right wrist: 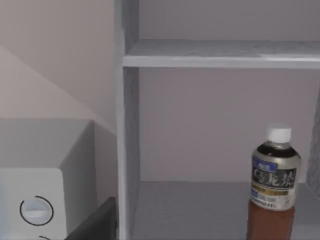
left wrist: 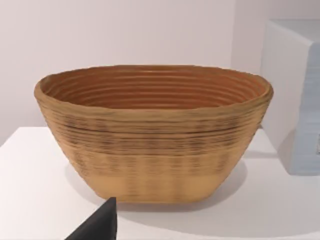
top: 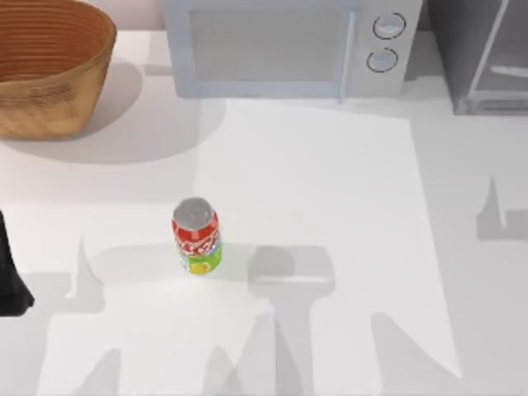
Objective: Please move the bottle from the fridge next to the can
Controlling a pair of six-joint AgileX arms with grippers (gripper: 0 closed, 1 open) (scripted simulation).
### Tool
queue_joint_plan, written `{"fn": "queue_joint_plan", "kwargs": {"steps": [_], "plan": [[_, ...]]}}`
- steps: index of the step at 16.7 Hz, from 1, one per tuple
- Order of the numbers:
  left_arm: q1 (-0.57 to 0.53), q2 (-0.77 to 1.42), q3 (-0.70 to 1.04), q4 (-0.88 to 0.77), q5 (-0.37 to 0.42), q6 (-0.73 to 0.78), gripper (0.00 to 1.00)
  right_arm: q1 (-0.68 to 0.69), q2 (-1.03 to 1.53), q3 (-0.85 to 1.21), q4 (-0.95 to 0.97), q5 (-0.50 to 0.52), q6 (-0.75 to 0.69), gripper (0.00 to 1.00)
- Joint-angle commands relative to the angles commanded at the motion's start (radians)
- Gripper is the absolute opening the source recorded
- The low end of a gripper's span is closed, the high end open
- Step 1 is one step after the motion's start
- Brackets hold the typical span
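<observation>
On the fridge's (right wrist: 220, 55) lower shelf, beneath an upper one: bottle (right wrist: 272, 185) upright, untouched. Can (top: 196, 237) well apart, mid-desk (top: 330, 190), upright. Right gripper facing the open fridge beside the microwave (top: 289, 45), finger state impossible to tell. Best approached level, straight in, gripping mid-body below the label.

woven basket (top: 49, 70), glossy plastic bottle (right wrist: 272, 187)

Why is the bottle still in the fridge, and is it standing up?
Yes, upright and still inside: the bottle stands on the fridge floor below a shelf, white cap up. Why, the pictures cannot tell.
</observation>
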Motion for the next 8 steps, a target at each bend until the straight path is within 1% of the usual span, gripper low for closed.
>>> {"fn": "queue_joint_plan", "kwargs": {"steps": [8], "plan": [[0.000, 0.000, 0.000, 0.000, 0.000, 0.000, 1.00, -0.122, 0.966, 0.409, 0.436, -0.110, 0.001, 1.00]]}}
